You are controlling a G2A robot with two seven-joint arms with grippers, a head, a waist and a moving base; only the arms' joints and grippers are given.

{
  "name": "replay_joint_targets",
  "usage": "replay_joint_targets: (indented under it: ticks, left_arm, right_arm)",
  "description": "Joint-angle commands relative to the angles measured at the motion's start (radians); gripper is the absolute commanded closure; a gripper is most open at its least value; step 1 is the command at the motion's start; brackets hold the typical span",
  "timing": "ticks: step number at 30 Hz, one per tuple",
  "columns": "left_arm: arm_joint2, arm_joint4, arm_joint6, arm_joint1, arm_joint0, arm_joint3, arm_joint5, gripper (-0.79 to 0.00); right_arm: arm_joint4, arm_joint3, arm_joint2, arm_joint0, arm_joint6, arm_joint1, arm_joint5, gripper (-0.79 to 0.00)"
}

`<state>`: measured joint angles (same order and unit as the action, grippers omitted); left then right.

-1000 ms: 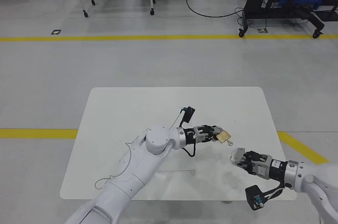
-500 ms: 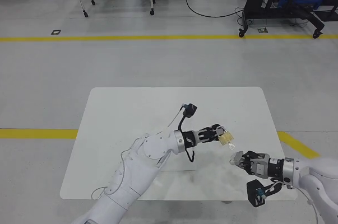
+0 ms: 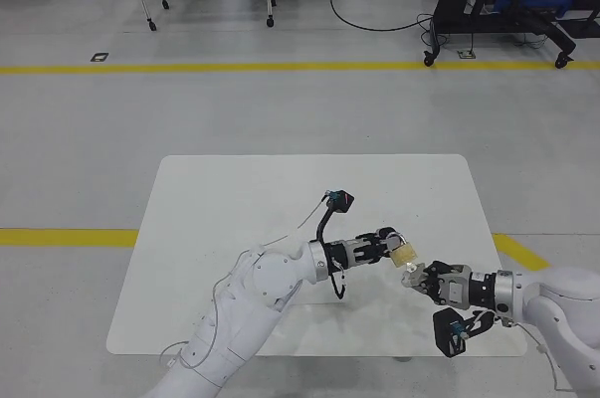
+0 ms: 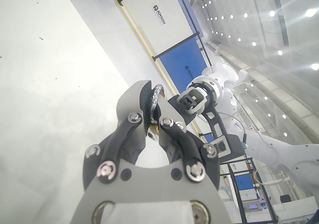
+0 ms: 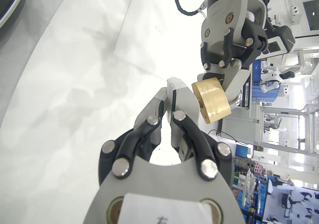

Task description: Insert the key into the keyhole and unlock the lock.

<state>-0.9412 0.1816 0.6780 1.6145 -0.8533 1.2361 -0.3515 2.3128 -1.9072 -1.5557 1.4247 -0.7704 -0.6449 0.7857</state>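
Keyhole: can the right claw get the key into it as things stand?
No need, the key is already in it. The left claw holds the lock with its keyhole facing the right claw. The key's head sticks out of the lock.

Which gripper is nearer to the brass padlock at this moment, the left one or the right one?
Left. The left gripper is shut on the padlock at its shackle end. The right gripper, shut but not on the key, is close beside the padlock's body.
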Motion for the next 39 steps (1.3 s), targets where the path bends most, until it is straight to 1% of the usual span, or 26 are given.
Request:
replay_joint_targets:
  ticks: [1,7,9,10,11,12,23,24,25,27,29,31,32,33,34,35,36,37,39]
  left_arm:
    - [0.002,0.004,0.004,-0.002,0.0,0.002,-0.003,0.0]
    - [0.003,0.019,0.006,-0.007,0.003,0.006,-0.007,0.0]
    - [-0.012,0.012,-0.007,-0.01,-0.001,0.007,0.014,0.0]
    - [-0.02,0.005,-0.011,-0.011,-0.004,0.01,0.026,0.0]
    - [-0.02,0.005,-0.011,-0.011,-0.004,0.01,0.026,0.0]
    - [-0.02,0.005,-0.011,-0.011,-0.004,0.01,0.026,0.0]
    - [-0.02,0.005,-0.011,-0.011,-0.004,0.01,0.026,0.0]
    - [-0.022,0.042,-0.03,-0.014,-0.005,0.011,0.03,0.0]
    - [-0.03,0.069,-0.062,-0.018,-0.017,0.027,0.012,0.0]
    - [-0.065,-0.001,-0.091,-0.024,-0.054,0.04,-0.057,0.0]
    - [-0.114,-0.025,-0.127,-0.033,-0.078,0.034,-0.094,0.0]
    - [-0.145,-0.113,-0.155,-0.037,-0.11,0.034,-0.141,0.0]
    - [-0.157,-0.161,-0.157,-0.038,-0.12,0.024,-0.159,0.0]
    - [-0.166,-0.193,-0.159,-0.039,-0.124,0.012,-0.172,0.0]
    - [-0.17,-0.223,-0.159,-0.039,-0.126,-0.001,-0.187,0.0]
    - [-0.171,-0.248,-0.159,-0.038,-0.126,-0.018,-0.195,0.0]
    - [-0.168,-0.273,-0.155,-0.037,-0.123,-0.034,-0.2,0.0]
    - [-0.163,-0.294,-0.15,-0.035,-0.119,-0.051,-0.2,0.0]
    - [-0.147,-0.312,-0.145,-0.031,-0.104,-0.082,-0.18,0.0]
  right_arm:
    - [-0.005,0.004,0.006,-0.007,0.005,0.001,0.003,0.0]
    - [-0.023,0.01,0.004,-0.018,0.007,0.004,0.005,0.0]
    - [-0.028,0.006,-0.004,-0.011,0.0,0.006,-0.009,0.0]
    - [-0.023,0.001,-0.008,-0.001,-0.013,0.007,-0.025,-0.286]
    - [-0.02,-0.001,-0.01,0.003,-0.019,0.008,-0.031,-0.714]
    - [-0.02,-0.001,-0.01,0.003,-0.019,0.008,-0.031,-0.785]
    - [-0.02,-0.001,-0.01,0.003,-0.019,0.008,-0.031,-0.785]
    - [-0.02,-0.001,-0.01,0.003,-0.019,0.008,-0.031,-0.785]
    - [-0.02,-0.001,-0.01,0.003,-0.019,0.008,-0.031,-0.785]
    - [-0.02,-0.001,-0.01,0.003,-0.019,0.008,-0.031,-0.785]
    - [-0.107,0.019,-0.017,0.007,-0.036,0.002,-0.069,-0.785]
    - [-0.181,0.05,-0.037,0.007,-0.051,-0.003,-0.122,-0.785]
    - [-0.221,0.063,-0.042,0.012,-0.061,-0.006,-0.148,-0.699]
    - [-0.259,0.075,-0.045,0.015,-0.064,-0.01,-0.18,-0.489]
    - [-0.296,0.085,-0.043,0.022,-0.067,-0.014,-0.204,-0.342]
    - [-0.334,0.091,-0.037,0.026,-0.07,-0.018,-0.221,-0.246]
    - [-0.365,0.093,-0.03,0.026,-0.066,-0.022,-0.242,-0.191]
    - [-0.389,0.094,-0.016,0.027,-0.055,-0.026,-0.261,-0.209]
    - [-0.391,0.084,0.013,0.019,-0.008,-0.033,-0.295,-0.197]
